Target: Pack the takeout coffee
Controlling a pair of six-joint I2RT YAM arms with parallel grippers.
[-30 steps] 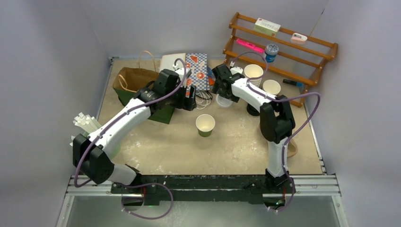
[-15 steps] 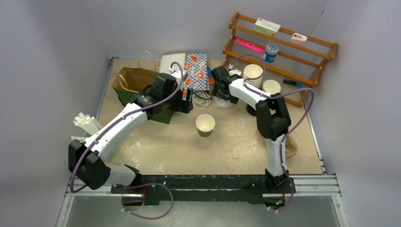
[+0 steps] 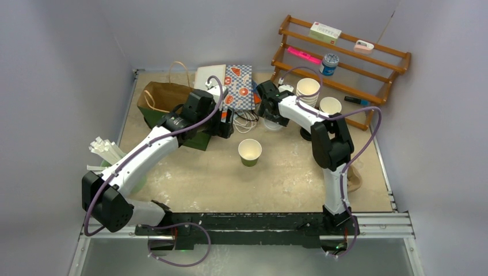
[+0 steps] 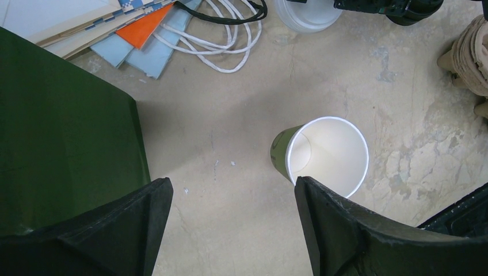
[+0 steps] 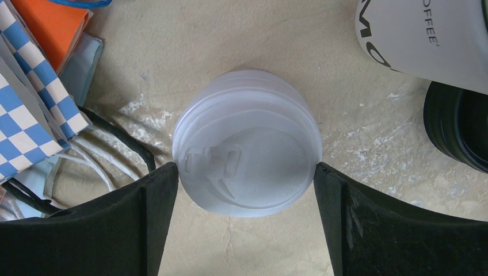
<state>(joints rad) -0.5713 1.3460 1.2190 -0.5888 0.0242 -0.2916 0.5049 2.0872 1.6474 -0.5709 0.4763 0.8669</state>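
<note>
My left gripper (image 4: 230,190) hangs wide open above the lidless green coffee cup (image 4: 322,158), while my right gripper (image 5: 244,169) is spread wide around a white lid (image 5: 247,132), beside a white cup (image 5: 426,40) lettered "OFFEE".

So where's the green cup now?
In the top view the green cup stands upright, lidless, at the middle of the table, beside the left gripper, nearer the camera than the patterned bag.

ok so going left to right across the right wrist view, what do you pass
blue-and-white checkered paper bag → round white plastic lid → black round object at the right edge
</note>
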